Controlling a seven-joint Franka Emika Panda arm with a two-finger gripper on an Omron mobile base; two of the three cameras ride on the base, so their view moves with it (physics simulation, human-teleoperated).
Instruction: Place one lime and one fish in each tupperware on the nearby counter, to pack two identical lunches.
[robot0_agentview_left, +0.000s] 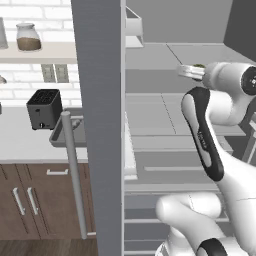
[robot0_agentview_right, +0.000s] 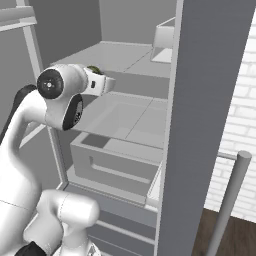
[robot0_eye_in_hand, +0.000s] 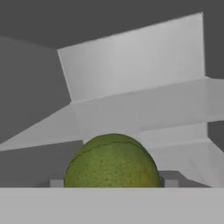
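Gripping a lime (robot0_eye_in_hand: 112, 162), the hand (robot0_agentview_right: 100, 80) sits inside the open fridge (robot0_agentview_right: 130, 115), its fingers clamped on the green fruit just above a fridge shelf (robot0_agentview_right: 125, 117). Beyond the fridge door (robot0_agentview_left: 100, 125), a grey tupperware (robot0_agentview_left: 62, 132) rests on the desk (robot0_agentview_left: 25, 142), just beside the black toaster (robot0_agentview_left: 44, 108).

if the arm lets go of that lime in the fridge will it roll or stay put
Likely to roll: the lime is round and the fridge shelf looks flat and smooth. Its dimpled skin may give the jaws some hold. It looks firm, so probably not fragile.
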